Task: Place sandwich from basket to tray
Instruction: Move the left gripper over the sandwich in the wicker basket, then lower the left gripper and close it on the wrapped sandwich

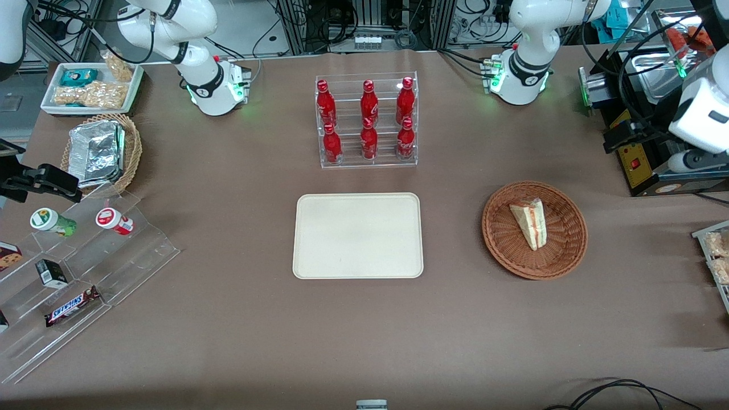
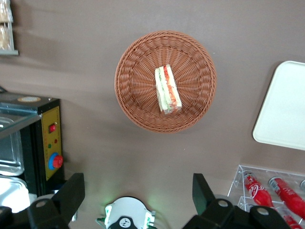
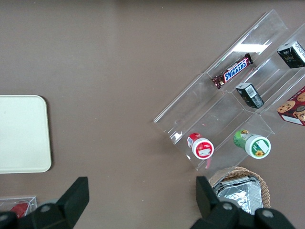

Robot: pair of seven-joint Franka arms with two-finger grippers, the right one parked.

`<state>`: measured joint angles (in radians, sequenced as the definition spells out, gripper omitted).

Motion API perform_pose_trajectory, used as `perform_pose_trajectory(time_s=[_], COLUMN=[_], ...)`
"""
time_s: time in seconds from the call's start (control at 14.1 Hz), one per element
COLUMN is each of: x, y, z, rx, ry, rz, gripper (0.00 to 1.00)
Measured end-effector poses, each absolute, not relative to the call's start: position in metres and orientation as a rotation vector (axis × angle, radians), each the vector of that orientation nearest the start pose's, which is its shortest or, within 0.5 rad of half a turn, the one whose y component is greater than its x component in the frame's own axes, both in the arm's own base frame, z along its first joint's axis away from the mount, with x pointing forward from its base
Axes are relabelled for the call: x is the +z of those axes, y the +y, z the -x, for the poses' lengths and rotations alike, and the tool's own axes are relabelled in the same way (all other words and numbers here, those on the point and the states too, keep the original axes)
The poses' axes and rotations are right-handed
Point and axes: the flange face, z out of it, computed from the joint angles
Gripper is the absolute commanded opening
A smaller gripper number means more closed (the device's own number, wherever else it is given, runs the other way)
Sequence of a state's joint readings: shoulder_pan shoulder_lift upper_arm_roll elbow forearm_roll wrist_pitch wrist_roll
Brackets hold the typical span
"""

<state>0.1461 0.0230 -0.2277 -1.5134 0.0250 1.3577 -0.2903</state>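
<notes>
Sandwich [image 2: 167, 89] lying in basket [image 2: 138, 102] | tray [image 1: 357, 267] bare | pincer [image 2: 138, 202] wide, high above basket

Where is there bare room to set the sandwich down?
The tray is wholly bare. Open table lies between it and the basket holding the sandwich. The bottle rack is crowded. The open gripper hovers high above the basket.
</notes>
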Motion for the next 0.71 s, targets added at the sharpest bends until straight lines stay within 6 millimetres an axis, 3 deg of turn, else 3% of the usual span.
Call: perform_pose_trajectory(time_s=[0.21, 0.35, 0.5, 0.71], x=[0.597, 0.573, 0.535, 0.46], y=[-0.038, -0.039, -0.04, -0.044], z=[-0.548, -0.561, -0.576, -0.59], rx=[0.325, 0.313, 0.27, 0.169], ry=[-0.554, -0.6, -0.621, -0.776], rz=[3.006, 3.003, 3.018, 3.031], gripper=[1.0, 1.0, 1.0, 1.0])
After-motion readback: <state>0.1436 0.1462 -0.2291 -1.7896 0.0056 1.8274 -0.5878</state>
